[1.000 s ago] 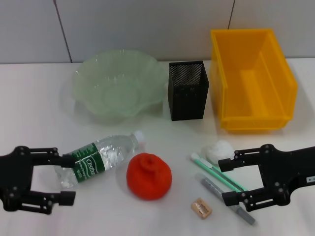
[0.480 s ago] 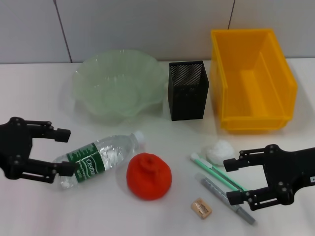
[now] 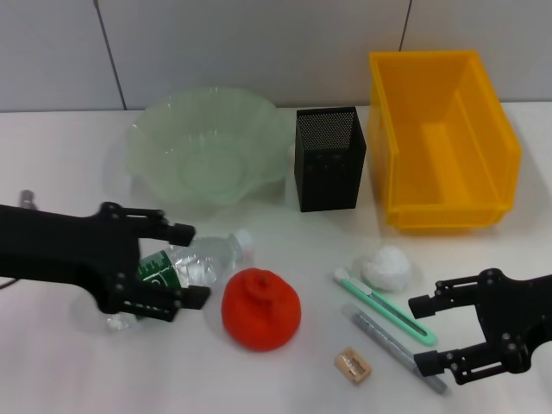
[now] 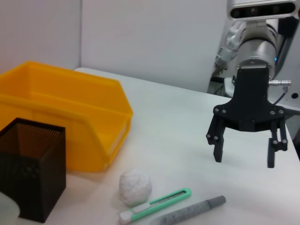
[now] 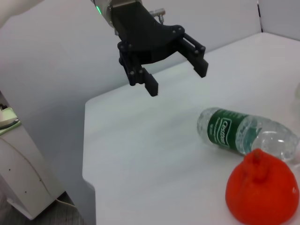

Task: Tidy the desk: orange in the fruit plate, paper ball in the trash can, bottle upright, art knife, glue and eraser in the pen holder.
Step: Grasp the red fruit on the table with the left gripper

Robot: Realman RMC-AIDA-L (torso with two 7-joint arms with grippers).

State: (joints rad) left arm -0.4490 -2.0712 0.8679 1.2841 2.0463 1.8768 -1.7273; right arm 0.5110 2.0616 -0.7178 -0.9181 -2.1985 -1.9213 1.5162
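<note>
Clear bottle (image 3: pixel 185 272), green label, lying flat | left end effector (image 3: pixel 191 264) spread over it | right end effector (image 3: pixel 428 332) spread, idle

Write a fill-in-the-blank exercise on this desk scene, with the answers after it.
1. The bottle lies on its ____.
2. The left pincer hangs open over the ____.
3. The trash can holds ____.
4. The paper ball lies beside the white tip of the ____.

Answers: side; bottle; nothing; art knife
</note>
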